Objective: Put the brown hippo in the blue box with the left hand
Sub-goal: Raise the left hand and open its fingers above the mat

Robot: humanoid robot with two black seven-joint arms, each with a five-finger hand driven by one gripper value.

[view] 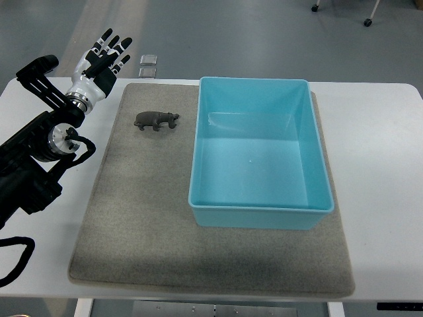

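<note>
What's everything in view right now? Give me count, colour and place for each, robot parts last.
hippo: 1, brown, standing on the mat, left of the box, apart from it
box: 1, light blue, open and empty, on the mat's right half
mat: 1, grey-beige, covers the table's middle, under hippo and box
table: 1, white, bears everything
small clear squares: 2, at the table's far edge, beyond the mat
chair casters: at least 2, on the grey floor, top right
left hand: 1, white and black, fingers spread, holding nothing, at the table's far left corner, clear of the hippo
left arm: 1, black, comes in from the left edge
right arm: not in view
</note>
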